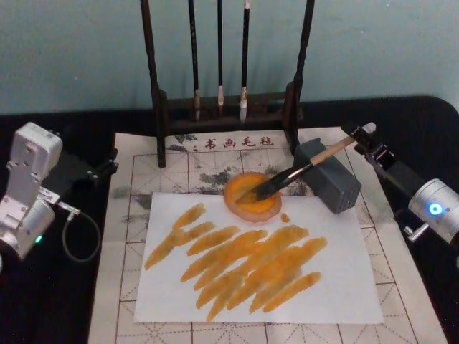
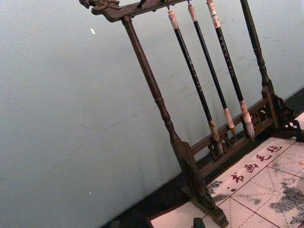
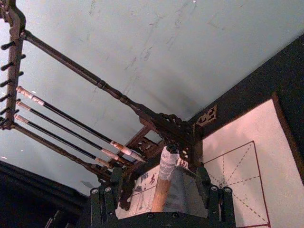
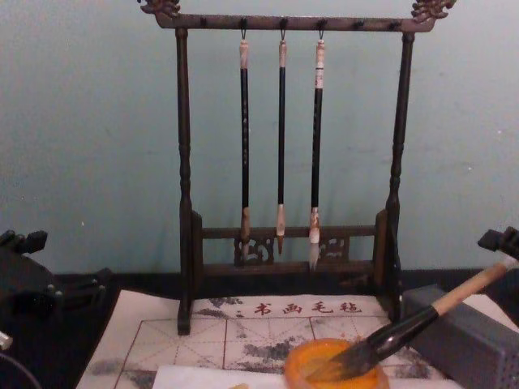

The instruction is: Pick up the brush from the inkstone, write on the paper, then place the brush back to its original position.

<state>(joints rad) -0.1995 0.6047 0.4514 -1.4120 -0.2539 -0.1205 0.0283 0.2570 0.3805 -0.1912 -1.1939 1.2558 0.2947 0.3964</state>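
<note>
Mat (image 1: 122,287): one brush (image 1: 301,170), one inkstone (image 1: 247,208)

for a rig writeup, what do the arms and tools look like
The left arm is silver-white with a boxy wrist block, a green light and a looping grey cable, ending in a black left tool. The right arm is a rounded silver-white link with a blue light and a black right tool.

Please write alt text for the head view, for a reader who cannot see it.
A large brush rests with its tuft in the orange inkstone and its handle over a grey block; the right gripper is at the handle's end, fingers open. White paper below carries orange strokes; the left gripper sits far left.
</note>
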